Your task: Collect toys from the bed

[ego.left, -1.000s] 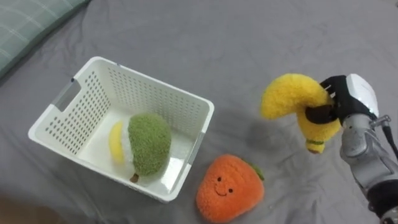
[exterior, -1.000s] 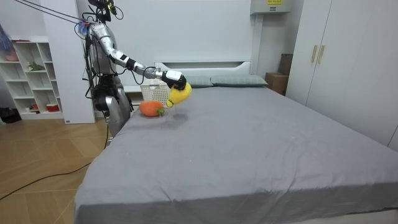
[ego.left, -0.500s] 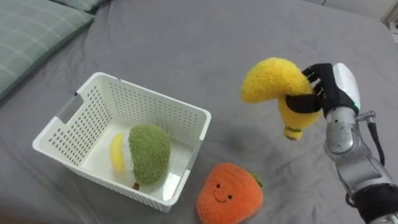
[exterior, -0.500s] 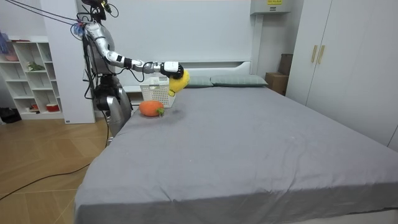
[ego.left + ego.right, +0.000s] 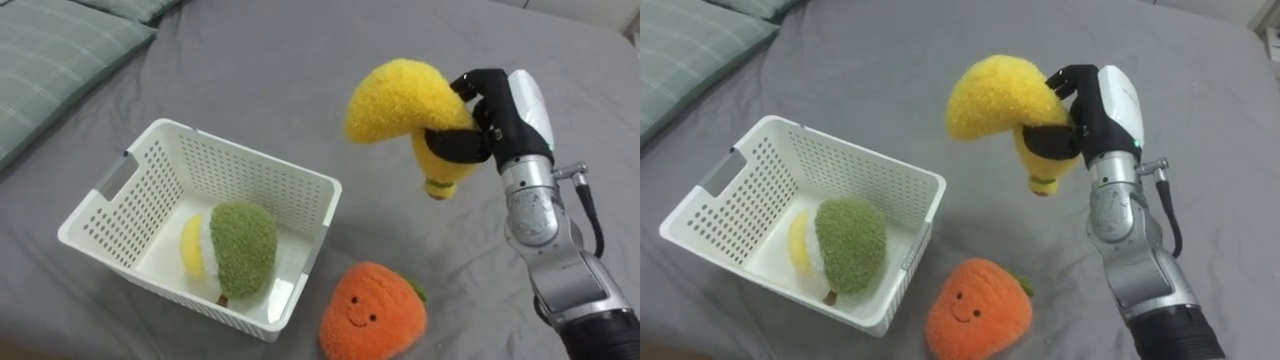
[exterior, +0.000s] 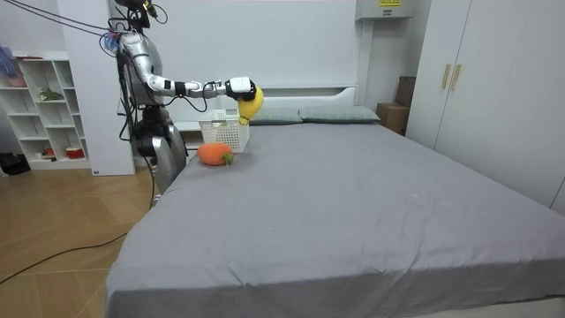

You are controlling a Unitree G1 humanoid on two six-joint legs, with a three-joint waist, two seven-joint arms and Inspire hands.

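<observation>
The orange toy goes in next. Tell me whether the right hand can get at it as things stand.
Probably not yet: the right hand is shut on the yellow banana toy. The orange toy lies uncovered beside the basket.

Grey bed (image 6: 353,203) runs wide, pillows (image 6: 340,115) at its head; white wardrobe (image 6: 494,79) on the room view's right, shelf (image 6: 40,106) left, wood floor (image 6: 53,238), white wall (image 6: 282,44).

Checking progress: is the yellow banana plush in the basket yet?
Out. The right hand grips the banana plush in the air above the bed, clear of the white basket.
</observation>
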